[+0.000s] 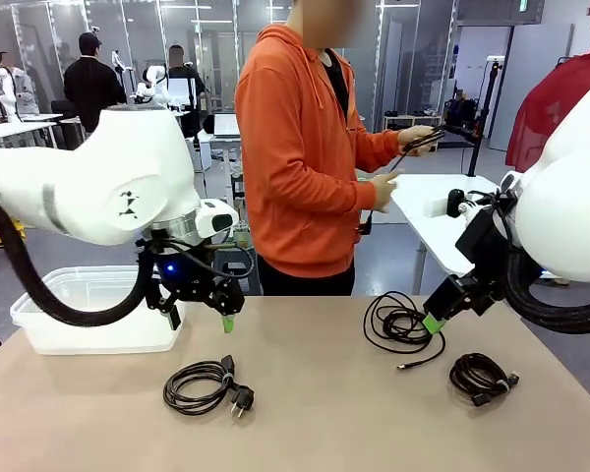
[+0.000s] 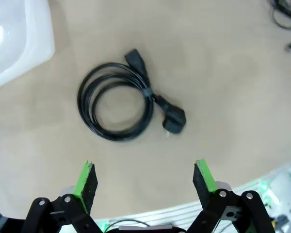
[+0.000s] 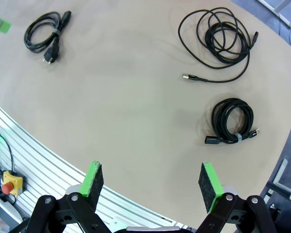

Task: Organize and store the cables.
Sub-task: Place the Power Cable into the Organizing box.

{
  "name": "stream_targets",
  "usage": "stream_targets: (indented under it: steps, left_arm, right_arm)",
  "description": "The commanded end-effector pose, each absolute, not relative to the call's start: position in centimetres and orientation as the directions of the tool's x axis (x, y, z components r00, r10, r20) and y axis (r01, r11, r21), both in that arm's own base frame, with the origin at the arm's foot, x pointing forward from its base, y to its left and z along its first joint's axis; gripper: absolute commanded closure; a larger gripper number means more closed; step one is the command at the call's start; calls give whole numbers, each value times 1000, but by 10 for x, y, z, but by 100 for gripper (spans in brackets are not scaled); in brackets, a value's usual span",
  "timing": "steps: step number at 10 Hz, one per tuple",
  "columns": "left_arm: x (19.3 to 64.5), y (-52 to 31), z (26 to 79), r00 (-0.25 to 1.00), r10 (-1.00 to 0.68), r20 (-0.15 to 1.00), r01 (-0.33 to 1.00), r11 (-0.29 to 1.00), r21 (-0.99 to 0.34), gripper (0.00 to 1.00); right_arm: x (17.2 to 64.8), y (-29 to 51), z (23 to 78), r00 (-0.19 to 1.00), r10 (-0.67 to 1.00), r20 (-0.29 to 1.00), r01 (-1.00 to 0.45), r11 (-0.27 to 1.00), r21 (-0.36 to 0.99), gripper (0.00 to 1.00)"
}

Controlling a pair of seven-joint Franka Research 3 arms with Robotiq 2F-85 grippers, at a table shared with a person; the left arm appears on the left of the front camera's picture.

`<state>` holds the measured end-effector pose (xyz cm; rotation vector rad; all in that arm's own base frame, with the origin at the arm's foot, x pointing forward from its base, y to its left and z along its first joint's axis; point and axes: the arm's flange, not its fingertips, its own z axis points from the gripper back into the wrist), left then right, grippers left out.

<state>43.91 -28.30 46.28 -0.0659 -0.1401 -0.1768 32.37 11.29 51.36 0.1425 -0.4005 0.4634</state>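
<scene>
The left gripper (image 2: pixel 144 167) hangs released and empty above the table (image 2: pixel 223 73), over a coiled power cable (image 2: pixel 117 102) with a plug; a clear bin (image 1: pixel 88 339) stands near, at the table's left side; the right gripper (image 3: pixel 151 167) is also released, grasping nothing; a loose cable (image 3: pixel 218 41) and a tight coil (image 3: pixel 232 121) lie near each other on the table; the person (image 1: pixel 305 147) holds another cable (image 1: pixel 413 146).

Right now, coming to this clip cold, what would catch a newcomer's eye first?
On the tan table lie a coiled power cable by the open left claw, a loose sprawling cable mid-right and a tightly wound cable far right. Across it, a person in an orange hoodie handles another cord; a clear bin sits at the left.
</scene>
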Motion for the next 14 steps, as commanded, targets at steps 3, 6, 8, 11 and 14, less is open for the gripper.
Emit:
stream_targets:
  steps: [3,6,8,11,14]
  left_arm:
    - [475,-301,442,992,-61,114,61,998,5,0]
    - [475,-306,449,990,-51,134,53,999,-11,0]
    - [470,-310,446,988,-85,130,94,993,-65,0]
    - [474,-308,447,988,-71,139,76,997,-28,0]
    - [474,-308,447,988,-71,139,76,997,-28,0]
  right_arm:
    - [323,111,513,824,400,401,-452,891,42,0]
    - [323,111,513,824,400,401,-452,891,42,0]
    - [323,111,513,824,400,401,-452,891,42,0]
    - [323,111,513,824,400,401,-452,891,42,0]
    - [323,111,513,824,400,401,-452,891,42,0]
